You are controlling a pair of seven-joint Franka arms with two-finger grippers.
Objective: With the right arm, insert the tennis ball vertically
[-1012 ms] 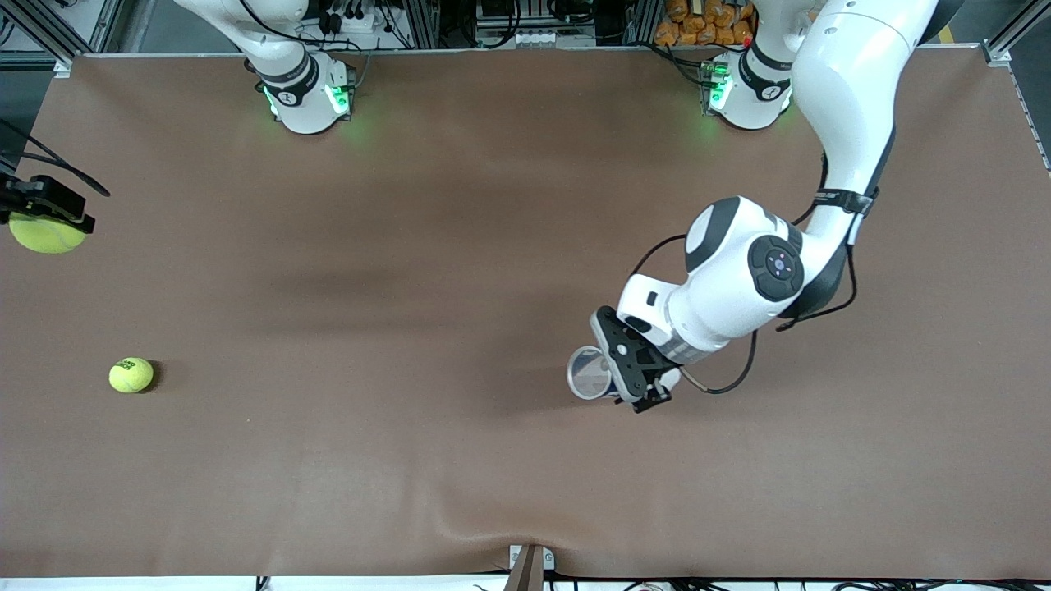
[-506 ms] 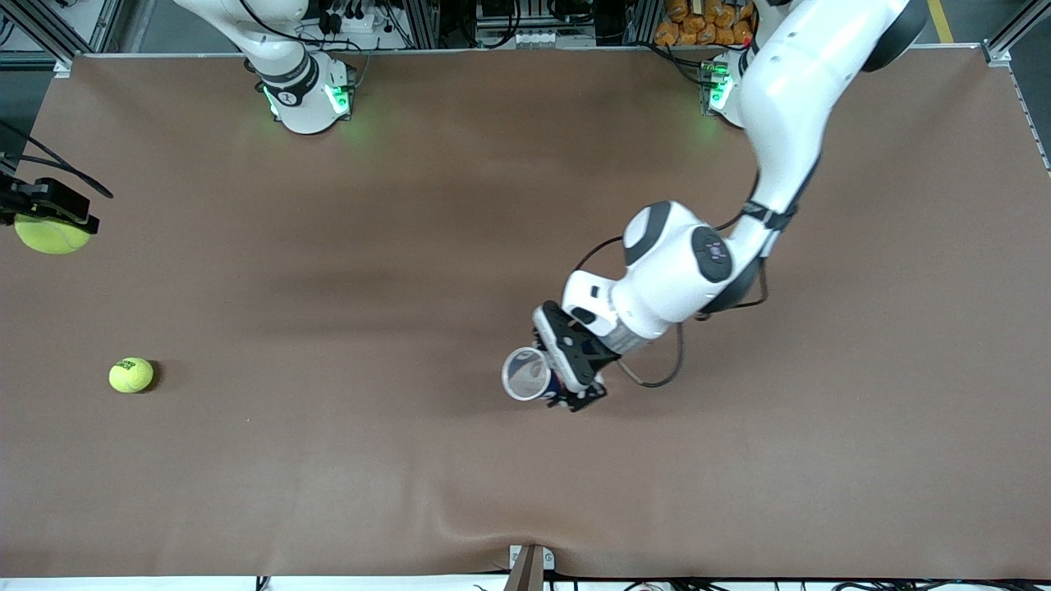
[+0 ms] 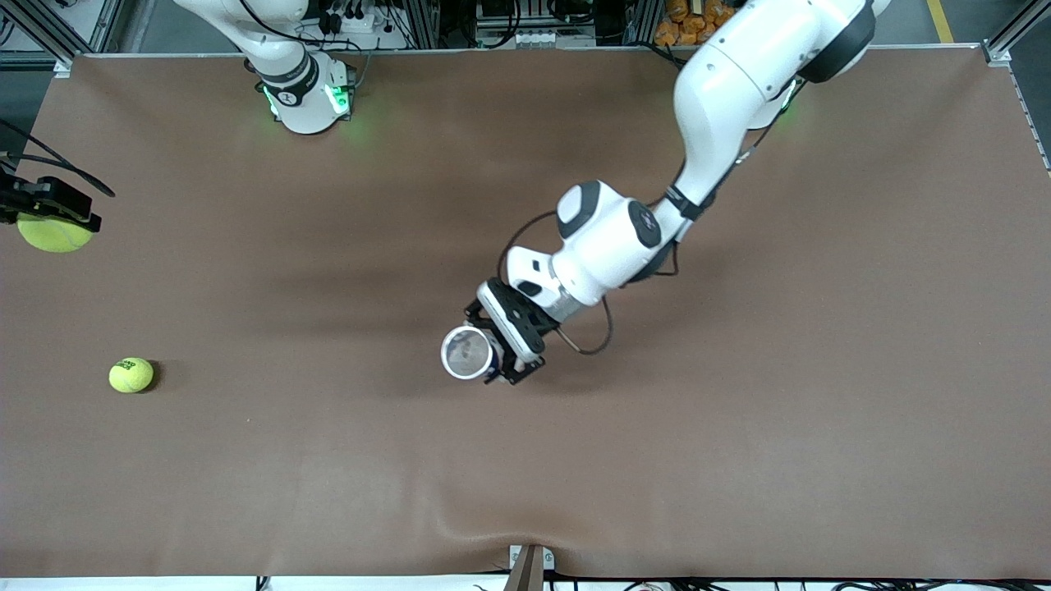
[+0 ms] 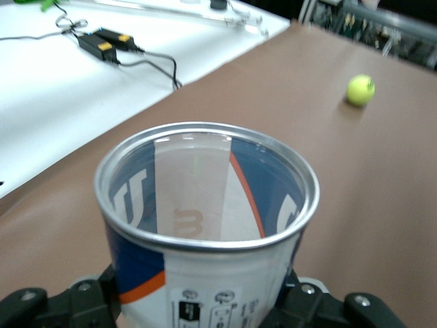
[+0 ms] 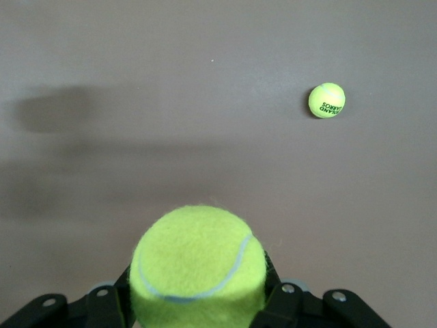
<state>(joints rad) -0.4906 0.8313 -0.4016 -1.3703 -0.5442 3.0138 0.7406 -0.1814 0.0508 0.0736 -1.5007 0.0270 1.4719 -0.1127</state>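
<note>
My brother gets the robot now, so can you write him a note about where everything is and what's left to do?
Right pincer: shut on a tennis ball, up in the air over the right arm's end of the table.
Left pincer: shut on the ball can, held at a steep tilt over the middle of the table, mouth open and facing up at a slant, nothing inside.
Second tennis ball: lying loose on the table at the right arm's end, nearer the front camera than the held ball.
Done: ball and can are both picked up.
Left: bring the held ball over the can's mouth and put it in.
</note>
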